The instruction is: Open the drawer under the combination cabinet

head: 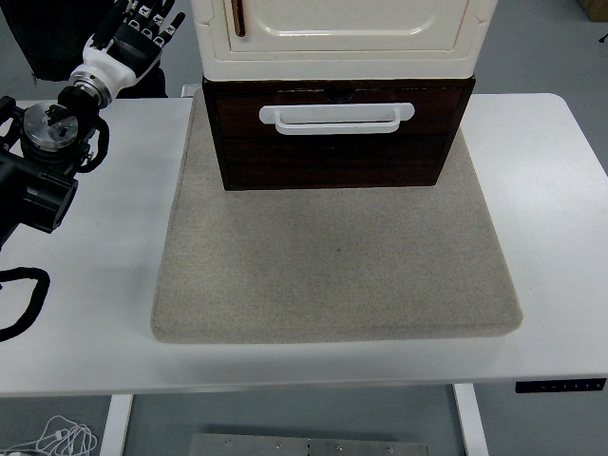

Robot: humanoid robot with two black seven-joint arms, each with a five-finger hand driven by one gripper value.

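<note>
The combination cabinet has a cream upper part (342,28) with a door and a dark brown wooden drawer (337,138) under it. The drawer front carries a white bar handle (336,118) and stands shut or nearly shut, with a thin gap along its top edge. The cabinet stands at the back of a grey felt mat (332,266). My left hand (142,24) is raised at the upper left, fingers spread and empty, just left of the cabinet. My right arm is out of view.
The white table (560,237) lies around the mat. My left arm's black joints (47,152) hang over the table's left side, with a black cable loop (24,299) below them. A control panel (560,386) sits on the table's front edge at right.
</note>
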